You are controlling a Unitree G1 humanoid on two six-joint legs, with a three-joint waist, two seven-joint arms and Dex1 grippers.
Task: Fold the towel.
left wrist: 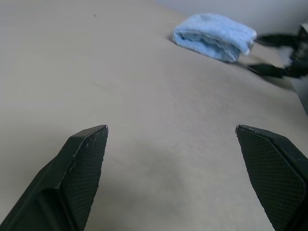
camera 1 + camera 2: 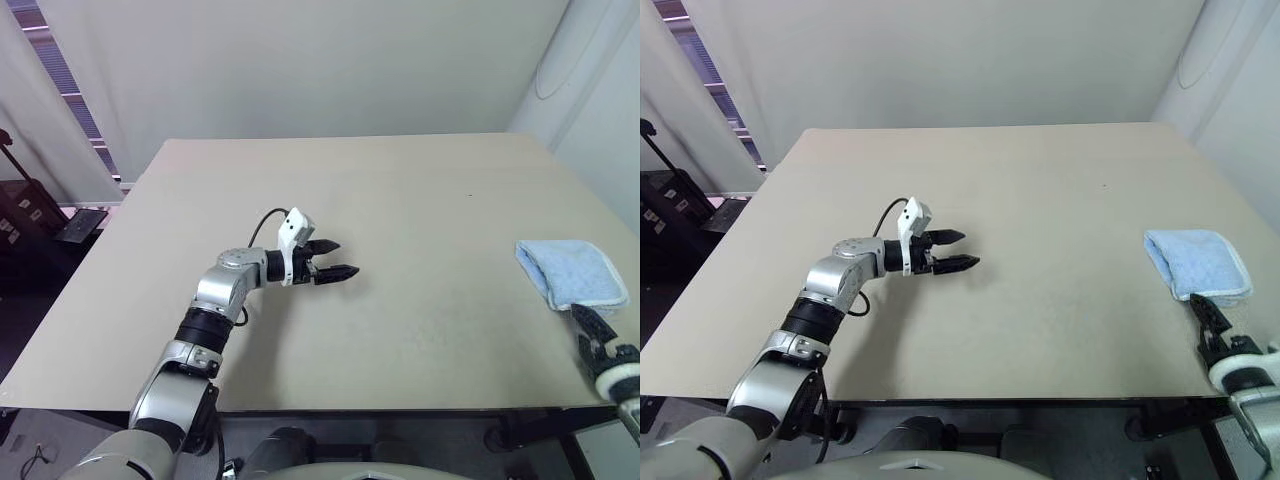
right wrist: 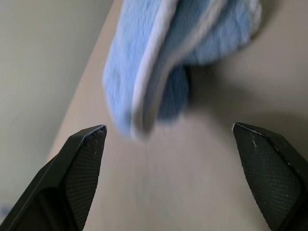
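Sitting folded near the beige worktop's [image 2: 400, 200] right edge, the light blue ribbed microfibre towel [image 2: 572, 272] lies just ahead of the released right hand [image 2: 597, 335], while the equally released left hand [image 2: 335, 259] is well apart mid-worktop.

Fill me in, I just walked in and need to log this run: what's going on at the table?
A two-armed robot is working on folding a light blue towel. The towel lies folded into a compact bundle near the right edge of the beige table. The right gripper sits just in front of it with fingers open, holding nothing. The left gripper hovers over the middle of the table, also open and empty, pointing toward the towel.
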